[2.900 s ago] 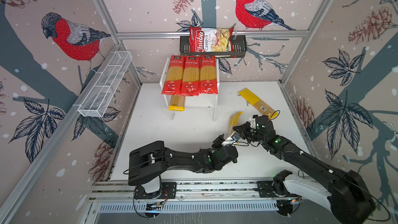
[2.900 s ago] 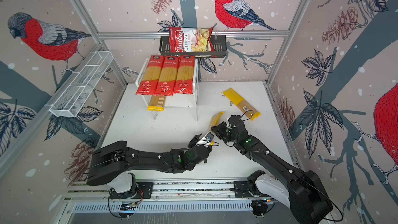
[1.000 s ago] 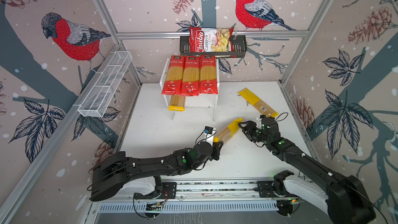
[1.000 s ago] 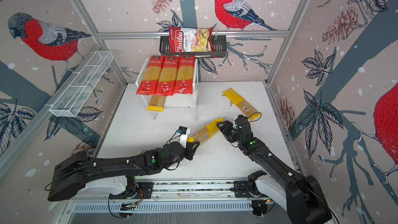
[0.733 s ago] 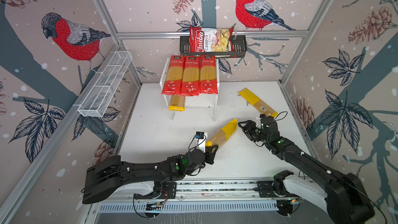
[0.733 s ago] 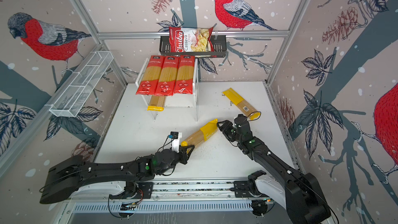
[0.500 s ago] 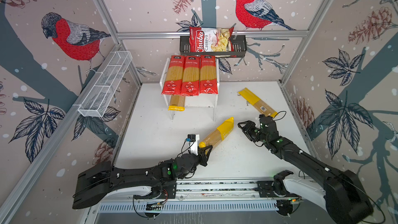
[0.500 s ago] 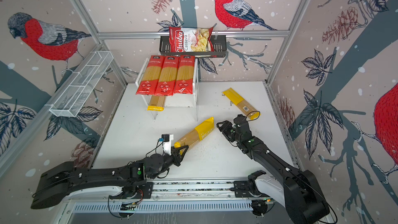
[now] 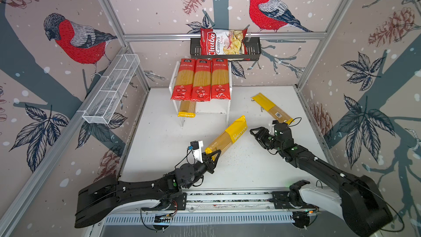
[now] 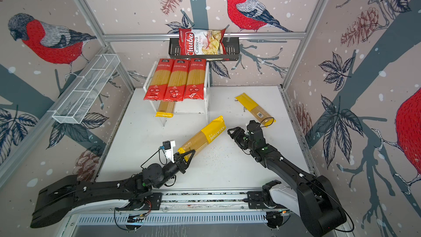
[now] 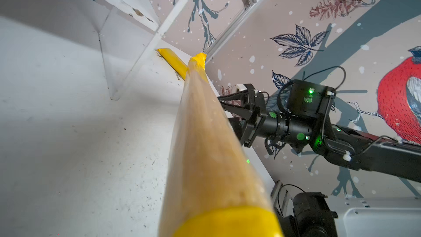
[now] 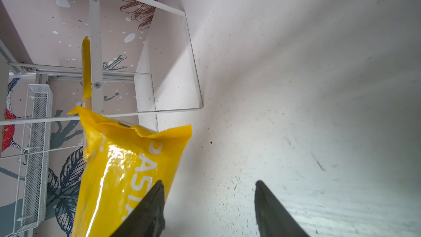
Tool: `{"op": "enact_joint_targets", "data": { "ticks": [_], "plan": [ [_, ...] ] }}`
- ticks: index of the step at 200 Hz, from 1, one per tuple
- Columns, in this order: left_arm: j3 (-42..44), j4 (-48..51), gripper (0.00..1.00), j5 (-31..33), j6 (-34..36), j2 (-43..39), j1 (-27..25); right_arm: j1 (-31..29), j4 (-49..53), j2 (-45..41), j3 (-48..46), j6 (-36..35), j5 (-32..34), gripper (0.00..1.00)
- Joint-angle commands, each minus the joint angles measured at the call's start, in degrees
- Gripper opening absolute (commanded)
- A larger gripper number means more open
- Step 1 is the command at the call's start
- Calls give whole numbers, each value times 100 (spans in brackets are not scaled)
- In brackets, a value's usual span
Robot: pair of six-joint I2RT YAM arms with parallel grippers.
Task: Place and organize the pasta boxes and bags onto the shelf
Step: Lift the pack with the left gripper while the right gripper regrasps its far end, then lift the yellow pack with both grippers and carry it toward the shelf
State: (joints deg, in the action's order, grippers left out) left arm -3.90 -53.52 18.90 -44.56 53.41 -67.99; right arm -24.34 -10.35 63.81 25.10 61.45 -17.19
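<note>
My left gripper (image 9: pixel 213 153) (image 10: pixel 186 153) is shut on the near end of a yellow pasta packet (image 9: pixel 229 134) (image 10: pixel 204 136) (image 11: pixel 205 144). The packet is held above the table, its far end pointing to the back right, past the shelf's right side. Three red-ended packets (image 9: pixel 201 83) lie side by side on the shelf top. One yellow packet (image 9: pixel 186 109) lies under them. Another yellow packet (image 9: pixel 272 108) (image 11: pixel 173 62) lies on the table at the right. My right gripper (image 9: pixel 256 132) (image 12: pixel 208 185) stands open and empty just right of the held packet's far end (image 12: pixel 127 163).
A black wall basket (image 9: pixel 254 50) behind the shelf holds a Cassava Chips bag (image 9: pixel 222 42). A white wire mesh tray (image 9: pixel 109 94) hangs on the left wall. Aluminium frame posts stand at the corners, and a rail (image 9: pixel 227 201) runs along the front.
My left arm has swung left and pulled back, carrying the yellow packet away from the right gripper. The right gripper has stayed in place and opened part way.
</note>
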Motion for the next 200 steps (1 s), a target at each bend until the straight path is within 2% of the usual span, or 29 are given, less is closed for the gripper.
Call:
{"op": "enact_joint_targets", "data": {
  "ticks": [1,21,46,56,68,100,129,145,177,182,200],
  "plan": [
    [197,-2233,3,-396,123,196,14,1,-323,61,3,-63,-234,63],
    [372,-2997,3,-309,324,358,13,-3,-588,20,-43,-79,-434,64],
    [305,-2890,3,-136,182,327,13,-71,-1870,-191,-385,176,-904,66],
    [244,-2826,3,-82,123,319,14,-136,-2220,-331,-516,282,-864,69],
    [147,-2801,3,-70,131,324,13,-242,-2190,-443,-533,205,-720,72],
    [-81,-2723,3,44,18,458,13,-507,-2661,-567,-753,347,-640,75],
    [-302,-3159,4,-266,-59,999,13,-727,-3260,-423,-787,465,-546,75],
    [-417,-3467,5,-490,-113,1364,13,-793,-4001,-281,-823,622,-631,75],
    [-437,-4958,8,-689,5,2292,13,-943,-5016,-66,-840,780,-655,70],
    [-467,-4974,8,-624,-204,2362,20,-965,-5174,-45,-855,796,-646,70],
    [-601,-4967,13,-749,-238,2513,20,-1026,-5571,-16,-918,825,-636,67]
  ]
}}
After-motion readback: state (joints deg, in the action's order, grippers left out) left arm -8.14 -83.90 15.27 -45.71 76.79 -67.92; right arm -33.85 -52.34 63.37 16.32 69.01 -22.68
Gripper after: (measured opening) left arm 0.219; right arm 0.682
